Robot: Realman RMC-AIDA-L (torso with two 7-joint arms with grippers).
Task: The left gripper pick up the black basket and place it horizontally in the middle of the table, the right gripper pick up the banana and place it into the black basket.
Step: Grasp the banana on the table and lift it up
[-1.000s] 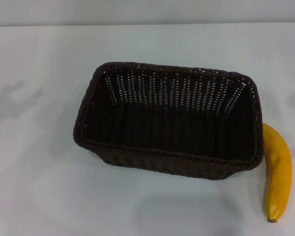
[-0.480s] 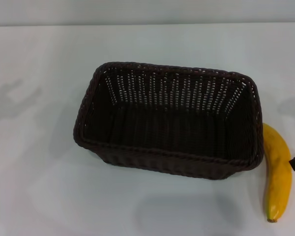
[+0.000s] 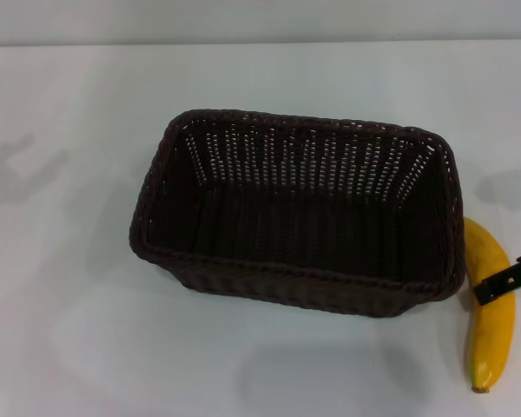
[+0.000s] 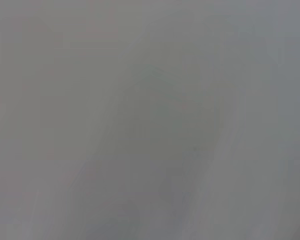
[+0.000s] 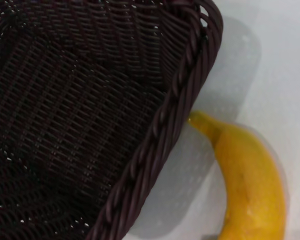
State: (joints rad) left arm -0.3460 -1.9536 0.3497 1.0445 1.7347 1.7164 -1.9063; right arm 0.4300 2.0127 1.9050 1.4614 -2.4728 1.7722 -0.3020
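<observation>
The black basket sits lengthwise across the centre of the head view on the white table, its long sides running left to right and its inside empty — by the look of it, most of the job is still to be done. The left gripper appears in no view; its wrist camera shows only a featureless grey field.

The banana lies on the table at the lower right of the head view, just beside the basket's right end, its upper tip close against the braided rim (the right wrist view shows that tip at the foot of the wall, though contact cannot be confirmed). A small dark part of the right gripper reaches in from the right edge of the frame and crosses the fruit's upper half; whether its fingers are apart or together cannot be told, and the banana does not look lifted. Still to come, on this evidence — the grasp, the carry over the rim and the release inside.
</observation>
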